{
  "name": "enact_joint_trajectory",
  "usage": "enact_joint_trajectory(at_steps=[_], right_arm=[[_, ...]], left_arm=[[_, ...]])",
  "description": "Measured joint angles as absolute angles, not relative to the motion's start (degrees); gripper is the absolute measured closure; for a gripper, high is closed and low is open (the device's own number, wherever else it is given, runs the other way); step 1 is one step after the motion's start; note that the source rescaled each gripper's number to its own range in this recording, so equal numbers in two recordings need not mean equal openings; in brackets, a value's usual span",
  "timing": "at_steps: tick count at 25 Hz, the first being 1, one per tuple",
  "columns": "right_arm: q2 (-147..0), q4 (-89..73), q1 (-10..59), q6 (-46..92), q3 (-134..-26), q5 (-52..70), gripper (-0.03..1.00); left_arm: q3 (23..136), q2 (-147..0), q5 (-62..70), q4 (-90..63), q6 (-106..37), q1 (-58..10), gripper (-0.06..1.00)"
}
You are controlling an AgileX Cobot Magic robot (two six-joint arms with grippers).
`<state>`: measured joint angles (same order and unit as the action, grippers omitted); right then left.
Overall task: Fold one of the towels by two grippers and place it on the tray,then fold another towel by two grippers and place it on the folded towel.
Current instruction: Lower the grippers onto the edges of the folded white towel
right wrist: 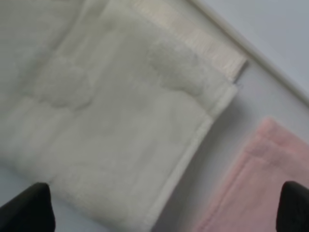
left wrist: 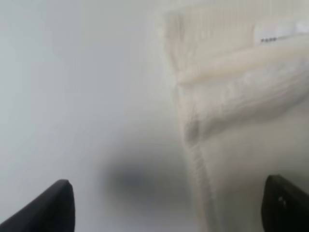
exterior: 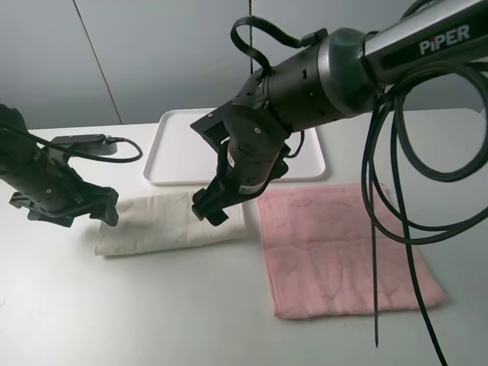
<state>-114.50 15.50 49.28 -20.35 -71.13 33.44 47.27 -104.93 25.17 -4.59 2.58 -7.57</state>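
Where it lies folded, cream towel (exterior: 164,223) layered at edges, pink towel (exterior: 343,252) flat beside

You see a plain white counter (exterior: 152,305), evenly lit; behind the counter, a grey panelled wall (exterior: 168,53).
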Motion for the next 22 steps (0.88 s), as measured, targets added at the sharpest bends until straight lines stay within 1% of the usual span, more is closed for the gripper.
enact_joint_trajectory(at_steps=[12,16,22], right_arm=[[-114.5,9.76,49.17,-15.03,-71.29,35.21,-0.03],[-114.5,7.06,49.17,-12.18,-73.7,37.17,-0.03],[-114.5,6.33,49.17,-9.83,-76.89,40.27,-0.03]], left_arm=[[49.7,-106.45,29.49,-2.76,6.44,-7.57,-0.05],[49.98,-106.45,30.12,1.61,10.87,-7.43,-0.05],[50.07,-108.67,30.24,2.5,12.14,-6.84,-0.05]])
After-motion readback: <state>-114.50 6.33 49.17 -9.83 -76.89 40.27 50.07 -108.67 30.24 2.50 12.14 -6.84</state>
